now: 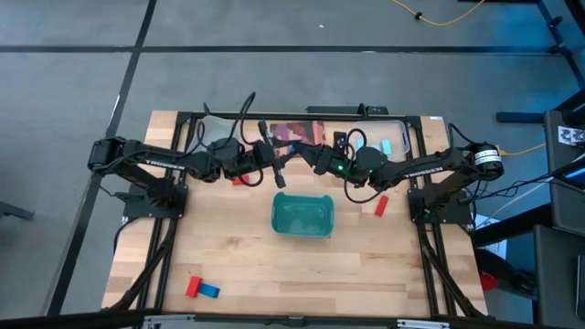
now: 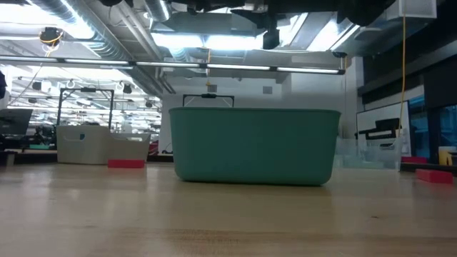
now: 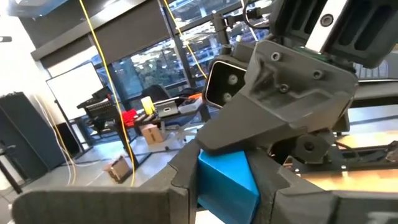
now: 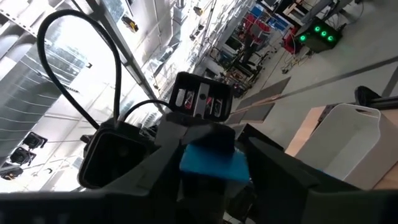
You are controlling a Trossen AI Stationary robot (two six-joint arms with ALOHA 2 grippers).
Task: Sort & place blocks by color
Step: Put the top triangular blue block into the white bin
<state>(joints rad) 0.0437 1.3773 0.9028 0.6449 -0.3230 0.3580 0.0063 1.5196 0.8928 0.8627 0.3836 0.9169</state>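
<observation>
One camera looks straight down on the whole desk [image 1: 302,256], another sits at desk level close before the tray [image 2: 253,146], and both wrist cameras face each other, sharing one blue block [image 3: 229,177].

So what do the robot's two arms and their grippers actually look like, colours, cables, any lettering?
Both arms are black and jointed. The left arm and right arm carry white lettering along a link. Black cables loop above the wrists. A green light glows near the right gripper. The left gripper has blocky dark fingers.
</observation>
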